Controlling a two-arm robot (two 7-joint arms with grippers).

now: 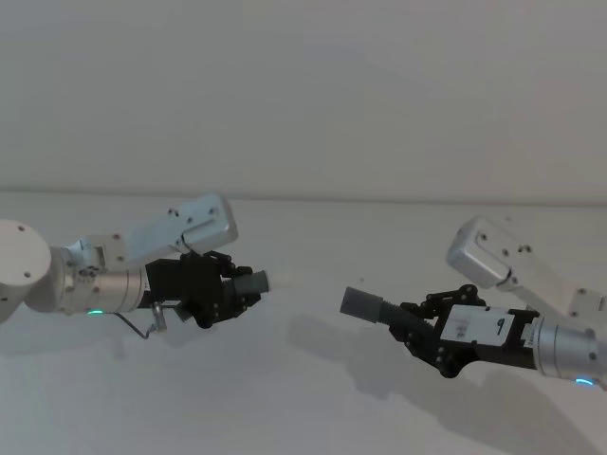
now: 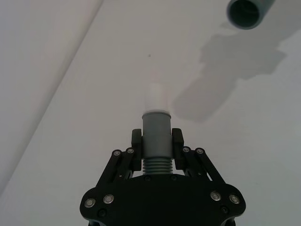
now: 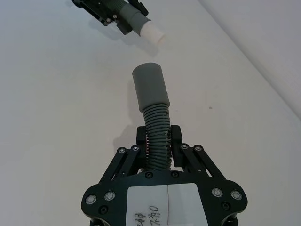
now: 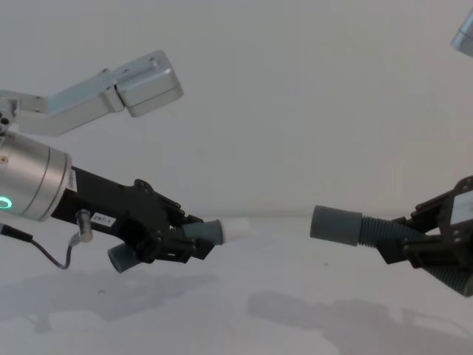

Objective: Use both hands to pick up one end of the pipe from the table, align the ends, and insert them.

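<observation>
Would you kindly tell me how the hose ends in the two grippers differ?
The smooth grey cuff in the left black claw gripper ends in a narrower whitish tip; the smooth grey sleeve in the right black claw gripper is wider, open-mouthed. The left grips at its cuff; the right farther back, on ribs. Both hang apart above the white table.

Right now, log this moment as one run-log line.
left tool: shut on short piece | right tool: shut on long piece | whitish tip facing sleeve, apart, not inserted
</observation>
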